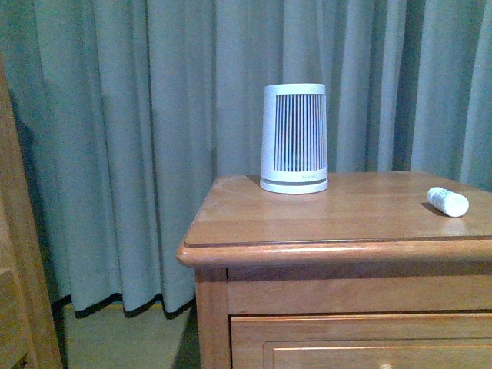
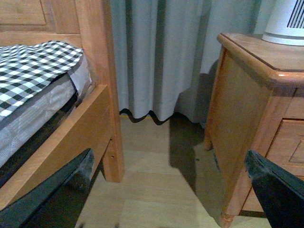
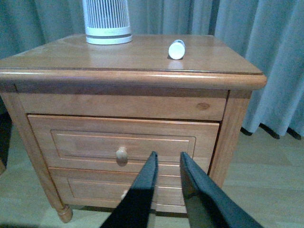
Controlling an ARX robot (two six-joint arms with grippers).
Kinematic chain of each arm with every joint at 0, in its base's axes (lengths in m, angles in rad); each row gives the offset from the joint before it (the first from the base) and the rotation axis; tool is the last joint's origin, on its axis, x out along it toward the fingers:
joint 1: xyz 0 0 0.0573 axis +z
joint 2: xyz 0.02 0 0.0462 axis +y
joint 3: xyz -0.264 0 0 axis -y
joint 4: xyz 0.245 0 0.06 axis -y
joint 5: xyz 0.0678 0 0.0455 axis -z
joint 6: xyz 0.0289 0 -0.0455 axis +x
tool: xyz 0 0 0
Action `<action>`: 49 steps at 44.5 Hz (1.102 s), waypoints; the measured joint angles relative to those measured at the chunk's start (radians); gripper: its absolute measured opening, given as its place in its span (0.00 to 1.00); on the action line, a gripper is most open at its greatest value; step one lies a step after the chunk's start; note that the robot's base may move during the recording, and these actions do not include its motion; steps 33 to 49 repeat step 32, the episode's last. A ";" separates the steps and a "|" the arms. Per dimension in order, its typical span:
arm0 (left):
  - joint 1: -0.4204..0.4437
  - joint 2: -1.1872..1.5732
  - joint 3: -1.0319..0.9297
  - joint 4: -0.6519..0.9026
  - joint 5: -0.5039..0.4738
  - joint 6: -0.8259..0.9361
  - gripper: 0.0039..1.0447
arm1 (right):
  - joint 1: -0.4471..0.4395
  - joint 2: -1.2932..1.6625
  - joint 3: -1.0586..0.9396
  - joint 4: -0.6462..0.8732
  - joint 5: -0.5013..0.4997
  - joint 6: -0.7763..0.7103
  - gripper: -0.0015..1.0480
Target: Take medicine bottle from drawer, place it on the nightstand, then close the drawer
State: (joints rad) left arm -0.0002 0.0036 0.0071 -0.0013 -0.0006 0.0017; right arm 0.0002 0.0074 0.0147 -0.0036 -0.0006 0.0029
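The small white medicine bottle [image 1: 447, 201] [image 3: 176, 49] lies on its side on top of the nightstand [image 1: 323, 223] [image 3: 128, 76], near its right edge. The upper drawer [image 3: 123, 145], with its round wooden knob [image 3: 122, 155], sits pushed in flush with the cabinet front. In front of the drawers and a short way off, my right gripper [image 3: 168, 161] is partly open with nothing held. My left gripper [image 2: 168, 166] hangs open over the floor between the bed and the nightstand's left side [image 2: 242, 128], holding nothing. Neither arm shows in the front view.
A large white ribbed device [image 1: 294, 138] [image 3: 107, 21] stands at the back of the nightstand top. Grey curtains [image 1: 138, 154] hang behind. A wooden bed frame [image 2: 71, 128] with checked bedding [image 2: 33, 71] is to the left. The lower drawer [image 3: 114, 190] is shut.
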 joint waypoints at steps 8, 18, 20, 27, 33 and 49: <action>0.000 0.000 0.000 0.000 0.000 0.000 0.94 | 0.000 0.000 0.000 0.000 0.000 0.000 0.55; 0.000 0.000 0.000 0.000 0.000 0.000 0.94 | 0.000 0.000 0.000 0.000 0.000 0.000 0.95; 0.000 0.000 0.000 0.000 0.000 0.000 0.94 | 0.000 0.000 0.000 0.000 0.000 0.000 0.94; 0.000 0.000 0.000 0.000 0.000 0.000 0.94 | 0.000 0.000 0.000 0.000 0.000 0.000 0.93; 0.000 0.000 0.000 0.000 0.000 0.000 0.94 | 0.000 0.000 0.000 0.000 0.000 0.000 0.93; 0.000 0.000 0.000 0.000 0.000 0.000 0.94 | 0.000 0.000 0.000 0.000 0.000 0.000 0.93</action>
